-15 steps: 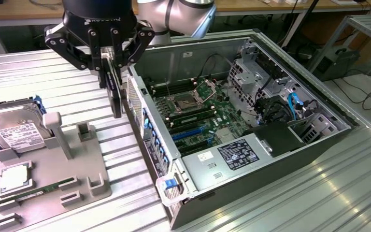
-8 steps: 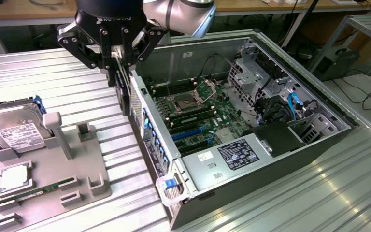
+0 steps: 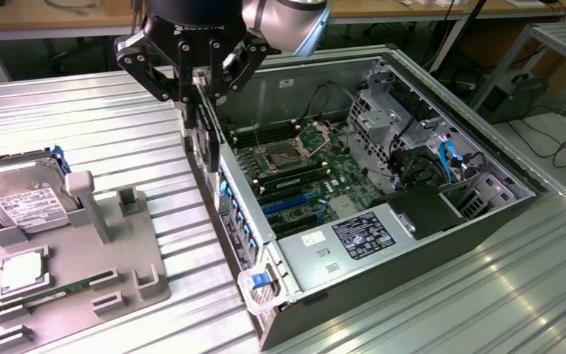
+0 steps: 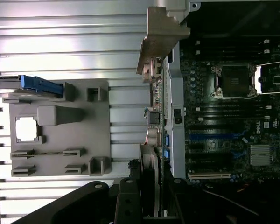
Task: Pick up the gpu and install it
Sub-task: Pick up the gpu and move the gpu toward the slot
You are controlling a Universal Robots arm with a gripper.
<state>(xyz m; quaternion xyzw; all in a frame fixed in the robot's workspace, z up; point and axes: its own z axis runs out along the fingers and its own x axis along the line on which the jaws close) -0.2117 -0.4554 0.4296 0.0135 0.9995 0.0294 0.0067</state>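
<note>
- Ribbed metal counter point(image 3: 96, 110) carries an open case point(image 3: 401, 221) and a grey fixture point(image 3: 86, 280).
- End effector point(image 3: 201, 87) is clamped on the gpu point(image 3: 203, 140), which hangs edge-on at the case wall nearest the fixture.
- Exterior view: a hard drive point(image 3: 18, 195) stands on the fixture, well apart from the gpu.
- Wrist view: the gpu's silver bracket point(image 4: 161, 37) is at its far end, and the motherboard point(image 4: 224, 121) with blue slots point(image 4: 214, 138) lies beyond the wall.

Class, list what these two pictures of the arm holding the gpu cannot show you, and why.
1. Exterior view: the gpu hangs edge-on in the gripper, so its faces are hidden.
2. Exterior view: the print on the black label inside the computer case is too small to read.
3. Wrist view: the picture's edge cuts off part of the case.
</note>
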